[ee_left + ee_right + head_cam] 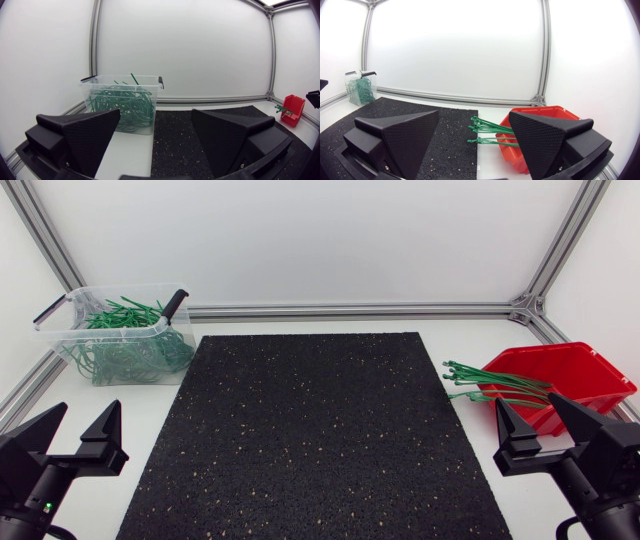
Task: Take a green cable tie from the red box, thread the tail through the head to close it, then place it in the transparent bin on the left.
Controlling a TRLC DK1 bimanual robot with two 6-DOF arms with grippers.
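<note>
A white table [300, 323] is being covered by a black, speckled, coarse-grained mat [310, 435] and bordered by aluminium rails [350, 310]. Straight green cable ties [495, 383] are being held in the glossy red box [585, 375], with their heads jutting over its rim toward the mat. Looped ties [125, 355] are being kept in the transparent bin [100, 332]. The left gripper [86, 412] and right gripper [525, 405] are being held spread wide, with nothing grasped.

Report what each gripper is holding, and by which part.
Nothing is held. The left gripper and the right gripper are both open and empty.
</note>
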